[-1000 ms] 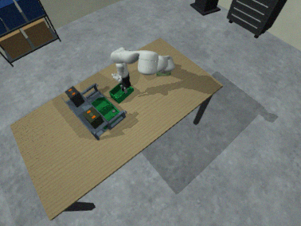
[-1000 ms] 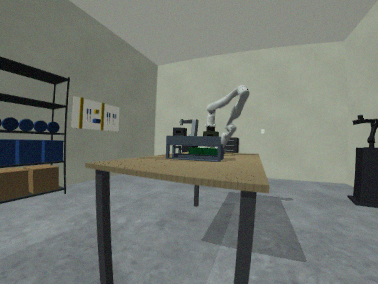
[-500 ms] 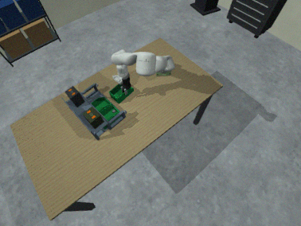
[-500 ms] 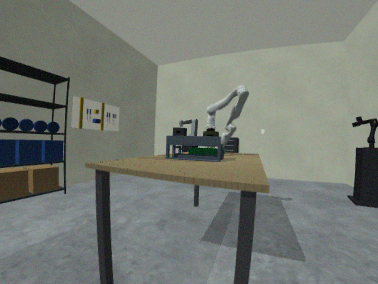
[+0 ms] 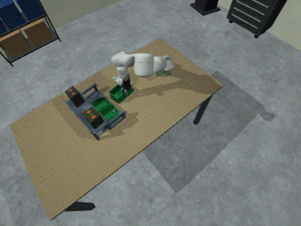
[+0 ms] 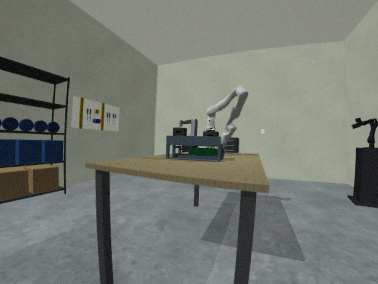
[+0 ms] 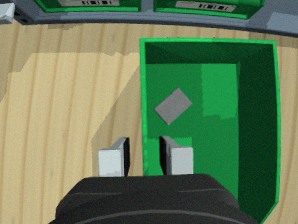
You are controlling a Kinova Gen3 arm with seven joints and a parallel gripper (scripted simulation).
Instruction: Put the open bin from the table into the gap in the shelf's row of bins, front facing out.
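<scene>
- The end effector (image 7: 145,160) stands about half open, its 2 fingers astride the left side wall of the green bin (image 7: 220,116), 1 inside and 1 outside; whether they actually pinch it I cannot tell.
- The bin rests on the table (image 7: 67,103), just short of the shelf (image 7: 149,16).
- Its long axis runs straight ahead toward the shelf.
- A grey part (image 7: 173,106) lies inside it.

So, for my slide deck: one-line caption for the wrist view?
Gripper fingers straddle the left wall of the green bin, a gray part inside, facing the shelf.
</scene>
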